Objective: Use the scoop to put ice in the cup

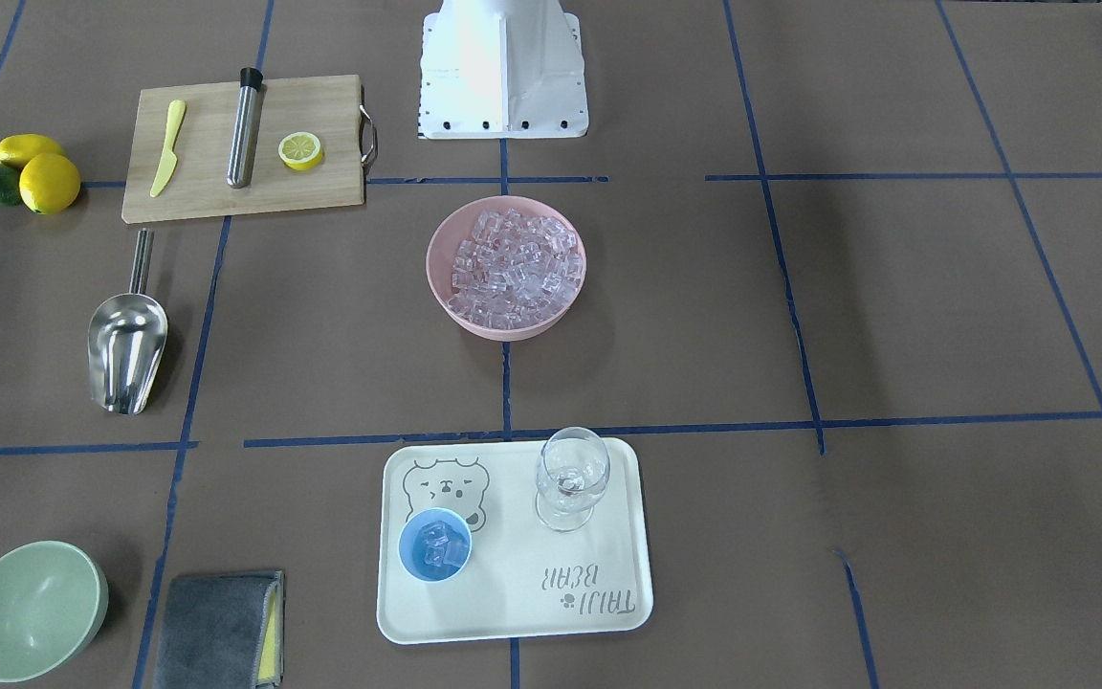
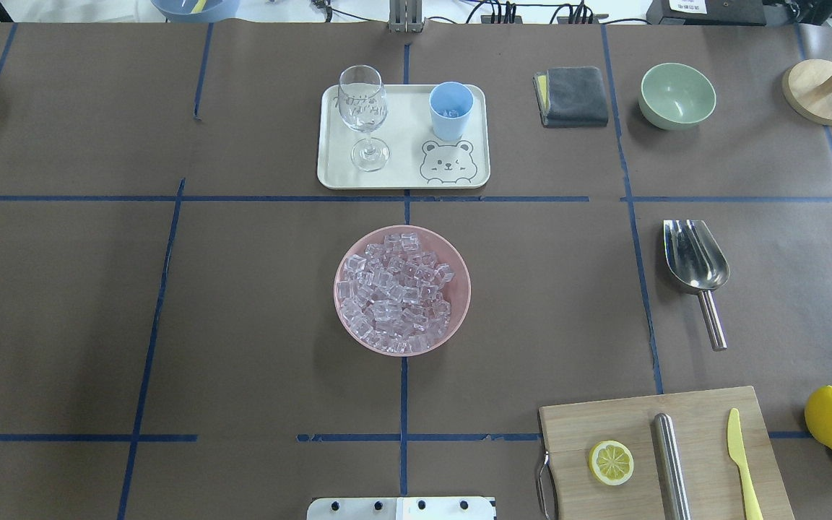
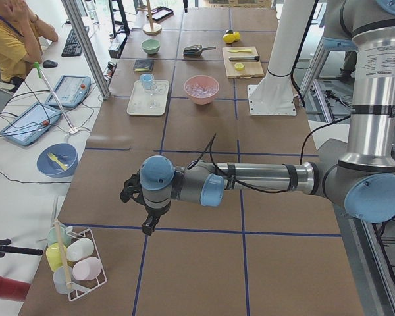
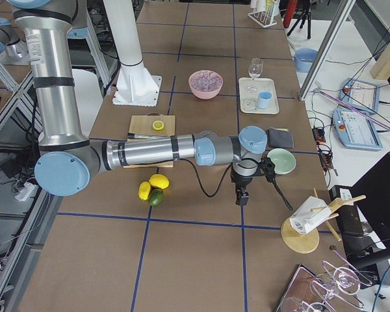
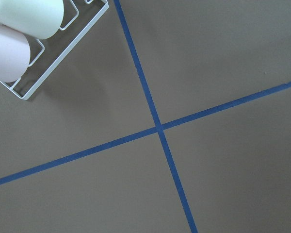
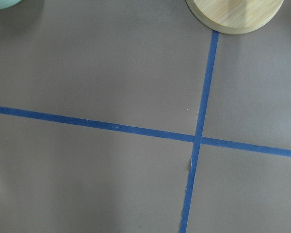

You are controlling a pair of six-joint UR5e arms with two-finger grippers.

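Note:
The ice fills a pink bowl at the table's middle, also in the overhead view. The light-blue cup stands on a cream tray and holds a few ice cubes. The steel scoop lies empty on the table, also in the overhead view. No gripper touches it. My left gripper hovers over the table's left end. My right gripper hovers near the right end. Both are open.
A wine glass shares the tray. A cutting board carries a yellow knife, a steel cylinder and a lemon half. Lemons, a pale green bowl and a grey cloth lie on the scoop's side. A cup rack is below the left wrist.

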